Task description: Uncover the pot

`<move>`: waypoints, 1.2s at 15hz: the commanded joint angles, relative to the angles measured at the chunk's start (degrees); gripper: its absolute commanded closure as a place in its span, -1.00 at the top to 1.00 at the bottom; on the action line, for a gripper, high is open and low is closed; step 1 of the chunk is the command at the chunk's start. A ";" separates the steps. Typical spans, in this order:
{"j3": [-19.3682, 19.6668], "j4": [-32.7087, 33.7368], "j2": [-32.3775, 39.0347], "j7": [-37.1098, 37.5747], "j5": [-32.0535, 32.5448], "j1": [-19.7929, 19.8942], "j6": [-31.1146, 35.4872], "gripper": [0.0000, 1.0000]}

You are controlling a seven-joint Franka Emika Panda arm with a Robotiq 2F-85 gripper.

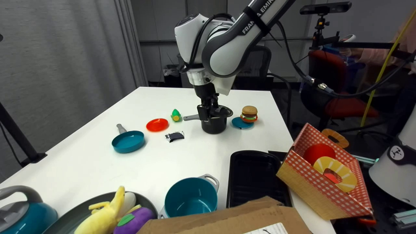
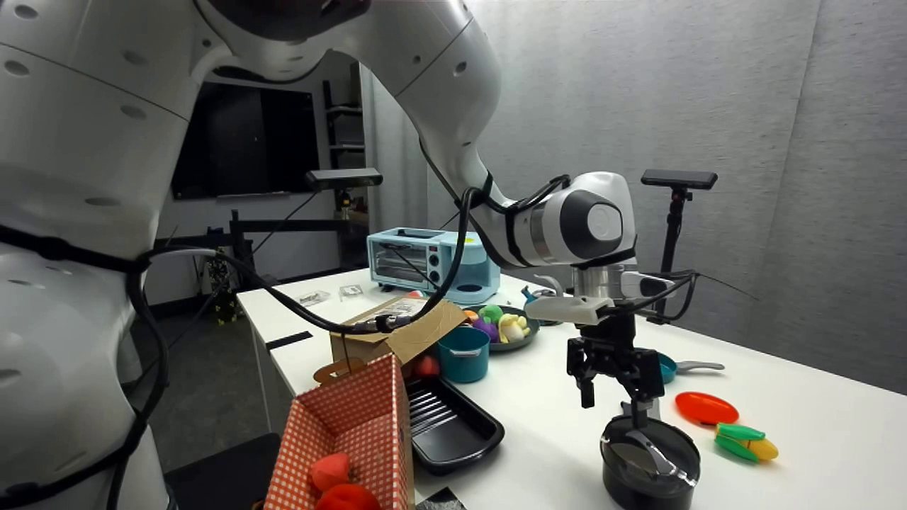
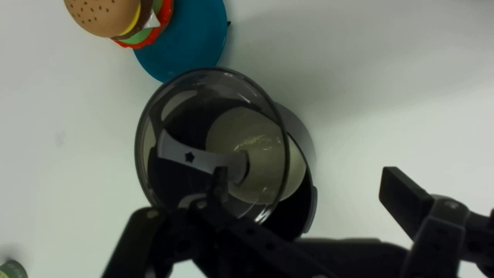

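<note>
Some of pot [image 3: 301, 210], lid [image 3: 208, 154] hidden in wrist view behind claw [image 3: 304, 174]; jaws apart.

Spread gripper [image 2: 613, 411]; lid [image 2: 653, 452] over pot [image 2: 641, 496]

In an exterior view, a grey curtain [image 1: 71, 48] hangs at ten o'clock, a bin [image 1: 171, 78] stands at eleven, a red-seated chair [image 1: 347, 108] at three — all beyond the white table [image 1: 182, 156]. In an exterior view, a dark wall panel [image 2: 248, 142] hangs at ten — shelves [image 2: 346, 147] at eleven.
</note>
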State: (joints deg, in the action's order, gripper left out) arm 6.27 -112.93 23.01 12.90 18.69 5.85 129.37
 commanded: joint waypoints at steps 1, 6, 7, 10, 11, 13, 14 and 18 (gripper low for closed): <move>0.93 -0.23 -0.27 -2.41 -0.89 -0.75 0.67 1.00; 1.41 -1.45 -1.98 -3.39 -0.51 -0.38 1.52 1.00; 1.66 -1.85 -2.55 -3.50 -0.50 -0.18 1.73 1.00; 2.76 -2.87 -3.98 -3.35 -0.43 0.37 2.26 1.00; 3.22 -3.30 -4.35 -3.37 -0.39 0.61 2.44 1.00; 4.00 -4.39 -5.02 -3.35 -0.34 1.03 2.86 1.00; 4.30 -5.01 -5.35 -3.38 -0.37 1.21 3.04 1.00; 4.91 -7.67 -6.19 -3.62 -0.58 1.58 4.46 1.00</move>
State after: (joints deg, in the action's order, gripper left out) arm 10.86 -116.98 19.18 10.69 18.69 7.00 130.99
